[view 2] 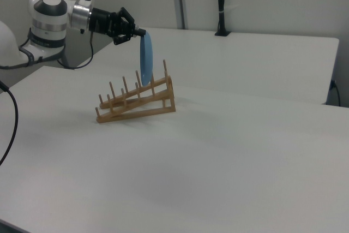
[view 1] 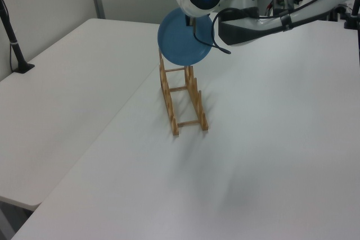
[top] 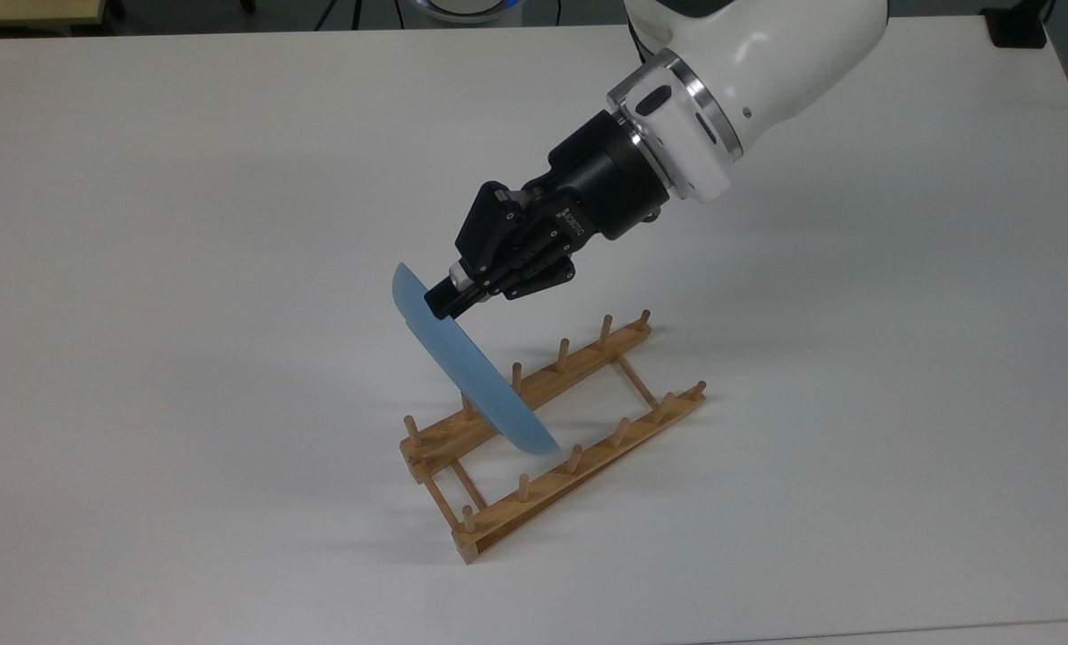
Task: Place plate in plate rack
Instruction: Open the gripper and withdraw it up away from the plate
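Currently clamped on the upper rim of the round light-blue plate (top: 462, 363): black two-finger gripper (top: 438, 303), plate held on edge and tilted. Lower edge down over the light wooden pegged plate rack (top: 552, 434), near the second pegs from the top view's left end; contact with rack unclear. Rack sitting on white table (top: 185, 269).

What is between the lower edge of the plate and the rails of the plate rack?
Bare air: in the right view the plate, held by the tool, hangs just above the plate rack.
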Robot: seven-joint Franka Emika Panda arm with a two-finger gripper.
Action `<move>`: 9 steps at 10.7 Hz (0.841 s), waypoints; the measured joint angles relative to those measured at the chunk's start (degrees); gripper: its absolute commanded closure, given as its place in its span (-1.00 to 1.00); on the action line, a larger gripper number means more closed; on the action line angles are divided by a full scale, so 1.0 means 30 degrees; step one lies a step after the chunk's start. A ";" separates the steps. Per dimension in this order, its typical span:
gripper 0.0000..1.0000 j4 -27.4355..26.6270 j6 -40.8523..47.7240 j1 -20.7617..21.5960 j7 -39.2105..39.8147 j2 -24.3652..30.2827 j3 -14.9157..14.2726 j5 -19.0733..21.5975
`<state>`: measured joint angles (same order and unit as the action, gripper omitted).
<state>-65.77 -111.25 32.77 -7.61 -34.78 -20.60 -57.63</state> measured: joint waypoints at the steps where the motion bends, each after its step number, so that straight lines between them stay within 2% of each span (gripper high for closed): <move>1: 1.00 0.0048 -0.0002 0.0035 -0.0002 -0.0068 0.0001 0.0000; 7: 0.97 0.0123 -0.0485 0.0151 -0.0389 -0.0779 0.0004 -0.0002; 8: 0.07 0.0125 -0.0711 0.0157 -0.0784 -0.0853 0.0018 -0.0002; 9: -0.99 0.0127 -0.0928 0.0169 -0.1229 -0.0956 0.0048 -0.0002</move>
<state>-65.39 -114.04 33.27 -11.29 -37.65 -20.46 -57.63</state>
